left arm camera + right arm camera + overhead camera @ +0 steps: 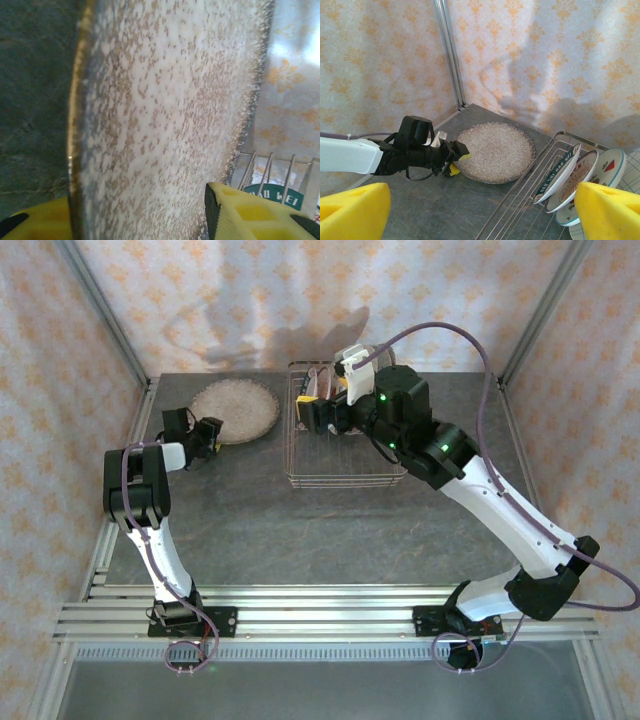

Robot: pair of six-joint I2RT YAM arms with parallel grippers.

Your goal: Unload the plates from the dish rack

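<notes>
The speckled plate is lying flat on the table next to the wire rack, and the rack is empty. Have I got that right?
Not quite: the dish rack is not empty. The right wrist view shows several plates standing in it. The speckled plate does lie flat on the table beside it.

The speckled plate (170, 125) looks like glazed stoneware, faintly grainy with a soft sheen, while the racked plates (570, 177) shine smooth and glossy. The dish rack (345, 460) is thin, bright metal wire on a dull, matt dark-grey counter (300, 530). The yellow fingers (350, 210) look like matt moulded plastic.
</notes>
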